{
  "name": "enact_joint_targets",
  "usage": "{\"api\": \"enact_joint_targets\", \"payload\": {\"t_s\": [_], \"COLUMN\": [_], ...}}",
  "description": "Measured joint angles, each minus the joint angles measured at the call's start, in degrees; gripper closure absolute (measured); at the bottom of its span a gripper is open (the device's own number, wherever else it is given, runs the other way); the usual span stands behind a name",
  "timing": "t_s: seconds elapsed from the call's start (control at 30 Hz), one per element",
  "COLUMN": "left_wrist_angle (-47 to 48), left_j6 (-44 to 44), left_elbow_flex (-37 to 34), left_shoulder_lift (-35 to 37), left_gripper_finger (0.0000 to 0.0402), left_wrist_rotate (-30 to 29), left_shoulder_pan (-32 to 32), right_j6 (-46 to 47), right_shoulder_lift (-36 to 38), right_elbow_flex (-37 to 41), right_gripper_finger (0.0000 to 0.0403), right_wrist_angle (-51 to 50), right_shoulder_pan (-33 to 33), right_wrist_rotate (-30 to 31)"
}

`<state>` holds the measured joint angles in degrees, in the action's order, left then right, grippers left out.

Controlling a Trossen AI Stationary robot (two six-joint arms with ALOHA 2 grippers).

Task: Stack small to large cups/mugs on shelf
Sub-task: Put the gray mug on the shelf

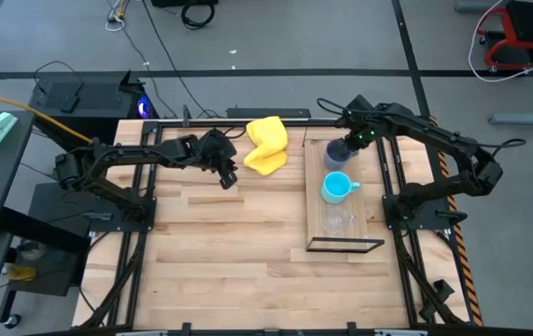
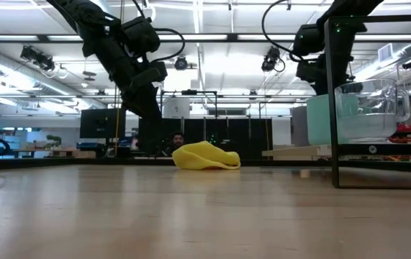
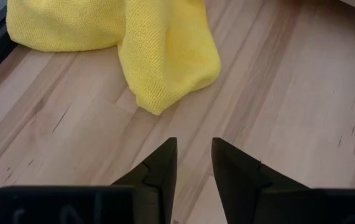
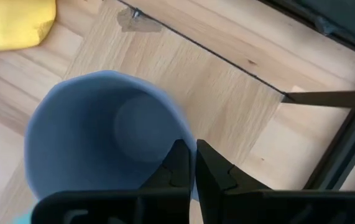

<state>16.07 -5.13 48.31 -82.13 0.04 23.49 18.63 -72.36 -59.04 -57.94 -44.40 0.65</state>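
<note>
right gripper (image 4: 193, 163) looks clenched on the grey-blue mug (image 1: 337, 155) rim, upper right on the shelf (image 1: 317, 224); next, probably release. left gripper (image 3: 194, 163) idles slightly parted.

Plank table (image 1: 219, 252) carrying yellow cloth (image 1: 266, 145) near back edge, plus black-framed shelf (image 1: 315, 224) on right. On shelf, in a row: grey-blue mug (image 1: 337, 154), cyan mug (image 1: 337, 189), clear glass cup (image 1: 339, 221) (nearest front).

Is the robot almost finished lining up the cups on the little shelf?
Nearly. The glass cup and cyan mug already stand in a row on the shelf. The right gripper pinches the grey-blue mug by its rim at the shelf's far end. Letting go is what's left. The left gripper waits near the yellow cloth.
</note>
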Motion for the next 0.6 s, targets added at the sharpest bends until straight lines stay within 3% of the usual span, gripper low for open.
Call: {"api": "enact_joint_targets", "payload": {"t_s": [0.6], "left_wrist_angle": [0.0], "left_j6": [-0.3], "left_elbow_flex": [0.0], "left_shoulder_lift": [0.0], "left_gripper_finger": [0.0294], "left_wrist_rotate": [0.0], "left_shoulder_pan": [0.0], "right_j6": [0.7], "right_shoulder_lift": [0.0], "right_elbow_flex": [0.0], "right_gripper_finger": [0.0384], "right_wrist_angle": [0.6], "right_shoulder_pan": [0.1], "right_wrist_rotate": [-1.2]}}
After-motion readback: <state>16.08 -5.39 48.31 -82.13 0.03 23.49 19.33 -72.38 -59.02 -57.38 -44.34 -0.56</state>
